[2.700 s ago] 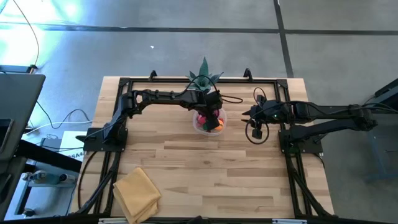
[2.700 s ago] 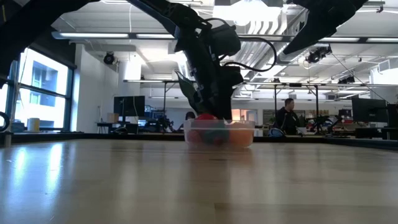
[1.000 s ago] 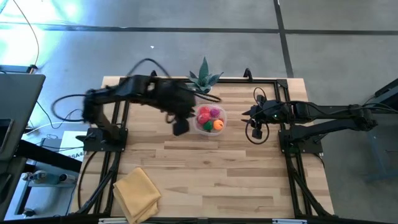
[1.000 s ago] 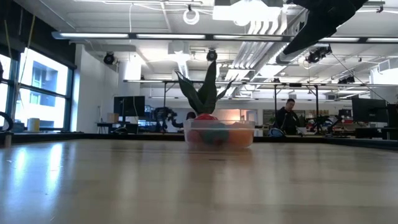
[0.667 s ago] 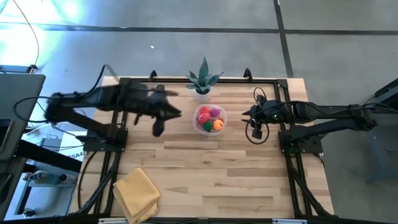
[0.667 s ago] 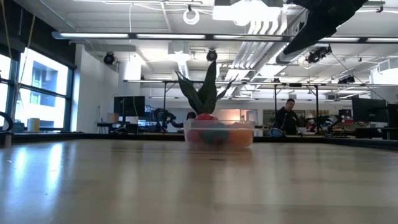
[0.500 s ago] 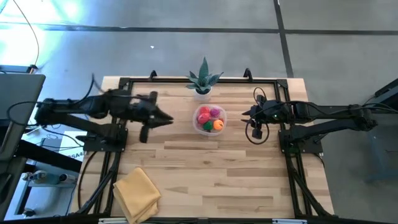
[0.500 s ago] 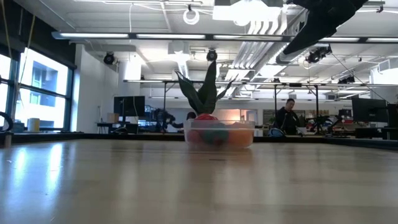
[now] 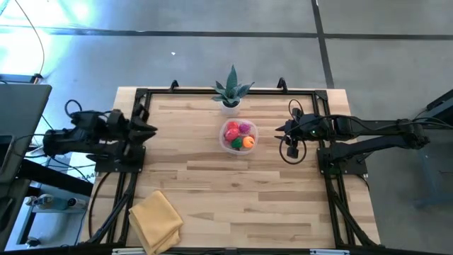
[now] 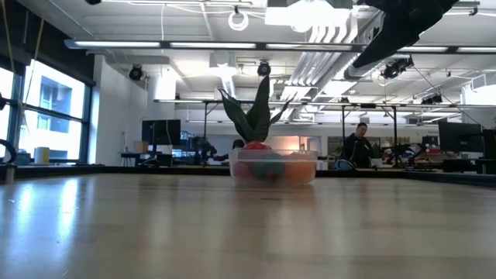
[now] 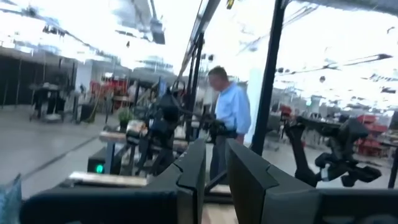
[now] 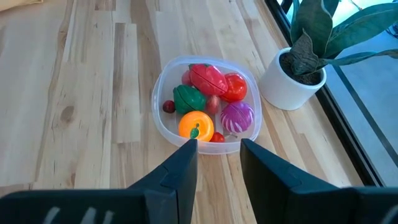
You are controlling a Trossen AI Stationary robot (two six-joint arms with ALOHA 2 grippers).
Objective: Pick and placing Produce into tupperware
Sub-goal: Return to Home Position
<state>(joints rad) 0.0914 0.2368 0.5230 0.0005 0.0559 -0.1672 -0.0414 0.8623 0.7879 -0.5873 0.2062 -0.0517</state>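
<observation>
The tupperware (image 9: 238, 136) is a clear, rounded container standing on the table's far middle; it also shows in the right wrist view (image 12: 163, 87) and the low view (image 10: 273, 167). In it lie the produce (image 12: 208, 99): red pieces, a green one, an orange one (image 12: 196, 126), a purple one (image 12: 237, 116) and small red ones. My left gripper (image 9: 150, 129) hovers over the table's left edge, far from the container; its fingers (image 11: 216, 177) stand a narrow gap apart, holding nothing. My right gripper (image 9: 278, 129) waits just right of the container, open (image 12: 219, 162) and empty.
A potted plant (image 9: 231, 91) in a white pot (image 12: 292, 84) stands just beyond the container by the far edge. A folded yellow cloth (image 9: 156, 218) lies at the near left corner. A black frame (image 9: 212, 92) rims the table. People stand in the room behind.
My left arm has swung away from the container toward the table's left edge and folded back there, out of the low view. The container and the produce in it have stayed where they were.
</observation>
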